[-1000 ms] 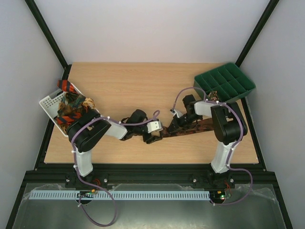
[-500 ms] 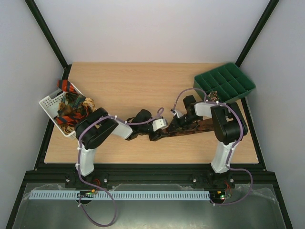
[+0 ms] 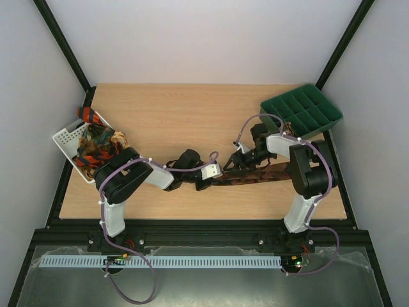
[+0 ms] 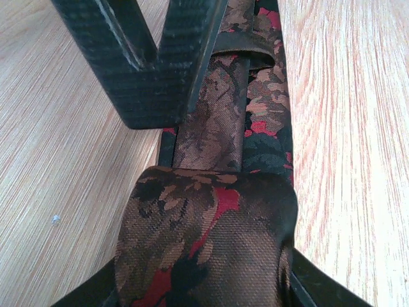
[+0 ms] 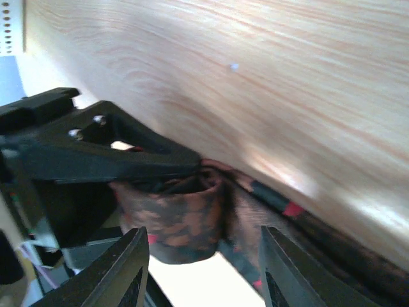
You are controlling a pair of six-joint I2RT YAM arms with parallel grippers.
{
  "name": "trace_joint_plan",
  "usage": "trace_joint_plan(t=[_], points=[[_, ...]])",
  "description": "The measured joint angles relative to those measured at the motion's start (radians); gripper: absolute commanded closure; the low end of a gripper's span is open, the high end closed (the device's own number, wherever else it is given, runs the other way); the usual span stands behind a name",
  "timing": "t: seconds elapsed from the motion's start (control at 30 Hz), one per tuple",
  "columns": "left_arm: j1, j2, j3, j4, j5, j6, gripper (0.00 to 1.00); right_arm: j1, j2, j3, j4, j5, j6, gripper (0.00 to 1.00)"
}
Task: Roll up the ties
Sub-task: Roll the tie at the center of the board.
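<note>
A dark brown tie (image 3: 265, 173) with reddish specks lies flat near the front of the table, running right from its rolled end. My left gripper (image 3: 209, 174) is shut on that rolled end (image 4: 204, 243), which fills the space between its jaws. The flat part of the tie (image 4: 214, 121) stretches away from the roll. My right gripper (image 3: 239, 162) is open just right of the roll. Its fingers (image 5: 124, 272) are above the flat part of the tie, beyond the roll (image 5: 176, 217), without touching it. They also show in the left wrist view (image 4: 153, 64) above the tie.
A white slotted basket (image 3: 67, 136) at the left edge holds several more ties (image 3: 96, 150), orange-and-black striped and tan-gold. A green compartment tray (image 3: 300, 109) sits at the back right. My left arm's black gripper body (image 5: 83, 150) is close to my right fingers.
My left gripper has moved right along the tie and then partly back, with the rolled end in it. My right wrist has shifted back and right, and the gripper stays open by the roll.
</note>
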Motion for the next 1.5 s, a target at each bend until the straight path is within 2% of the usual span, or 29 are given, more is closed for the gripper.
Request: trace_joint_plan(t=[0.13, 0.2, 0.27, 0.37, 0.4, 0.43, 0.5, 0.63, 0.77, 0.97, 1.23, 1.37, 1.5], points=[[0.000, 0.000, 0.000, -0.004, 0.000, 0.003, 0.59, 0.034, -0.018, 0.000, -0.003, -0.048, 0.034, 0.52], [0.000, 0.000, 0.000, -0.004, 0.000, 0.003, 0.58, 0.060, -0.017, 0.000, -0.003, -0.057, 0.047, 0.56], [0.000, 0.000, 0.001, -0.005, 0.000, 0.003, 0.58, 0.082, -0.010, 0.000, 0.002, -0.058, 0.053, 0.66], [-0.001, 0.000, 0.001, -0.008, 0.000, 0.002, 0.57, 0.098, 0.034, 0.014, 0.003, -0.042, 0.053, 0.91], [-0.001, 0.000, 0.002, -0.008, -0.001, 0.002, 0.57, 0.097, 0.055, 0.027, -0.002, -0.047, 0.061, 0.97], [-0.001, 0.000, 0.002, -0.010, -0.003, 0.001, 0.56, 0.097, 0.064, 0.035, -0.007, -0.050, 0.054, 0.98], [0.000, -0.001, 0.003, -0.013, -0.003, 0.002, 0.51, 0.096, 0.067, 0.049, -0.019, -0.045, 0.058, 0.99], [0.003, -0.008, 0.007, -0.033, -0.002, 0.010, 0.31, 0.088, 0.067, 0.049, -0.023, -0.028, 0.037, 0.99], [0.014, -0.026, 0.003, -0.059, 0.015, 0.010, 0.23, 0.068, 0.058, 0.014, -0.005, -0.007, 0.002, 0.99], [0.019, -0.056, -0.030, -0.068, 0.070, -0.040, 0.20, 0.049, 0.026, -0.041, 0.048, 0.028, -0.035, 0.99], [0.019, -0.019, -0.032, 0.016, 0.080, -0.155, 0.21, 0.084, 0.030, -0.044, 0.093, 0.032, -0.027, 0.99], [0.045, -0.030, -0.056, 0.035, 0.078, -0.166, 0.21, 0.116, 0.094, 0.015, 0.096, -0.017, -0.015, 0.99], [0.107, -0.113, -0.142, 0.019, 0.089, -0.117, 0.20, 0.129, 0.128, 0.043, 0.111, -0.055, -0.008, 0.99]])
